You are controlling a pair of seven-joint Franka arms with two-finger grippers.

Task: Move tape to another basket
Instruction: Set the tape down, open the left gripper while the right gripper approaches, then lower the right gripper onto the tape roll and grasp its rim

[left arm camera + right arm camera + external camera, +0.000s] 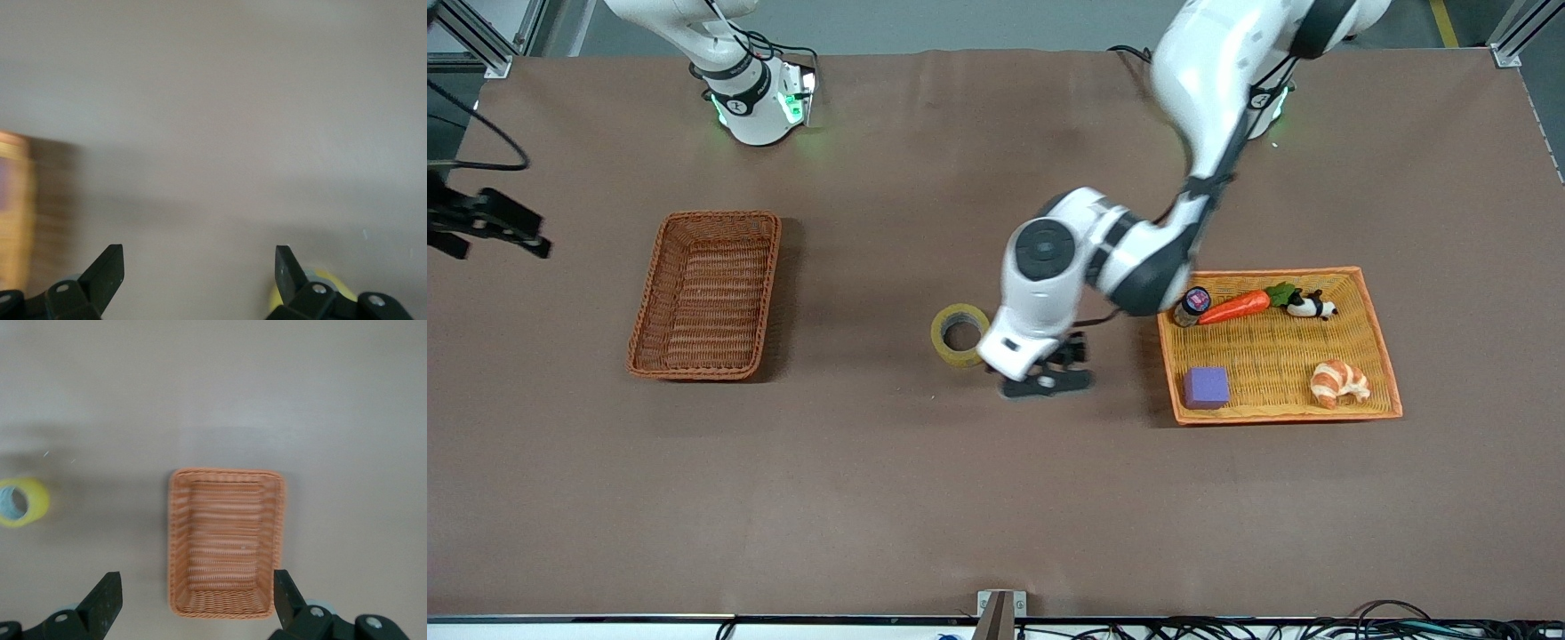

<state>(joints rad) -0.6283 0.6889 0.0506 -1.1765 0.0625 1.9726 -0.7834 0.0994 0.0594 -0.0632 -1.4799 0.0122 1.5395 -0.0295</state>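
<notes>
Your left arm stretched low over mid-table, left gripper fingers spread, right gripper spread, moving high over table's edge

no text, brand, number or sign can be read anywhere in these views. the small jar in the orange tray basket has a dark lid with a mark on it, but that mark cannot be made out

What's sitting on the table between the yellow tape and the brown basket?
Nothing: between the tape and the reddish-brown basket there is only bare table, seen in the front view.
</notes>
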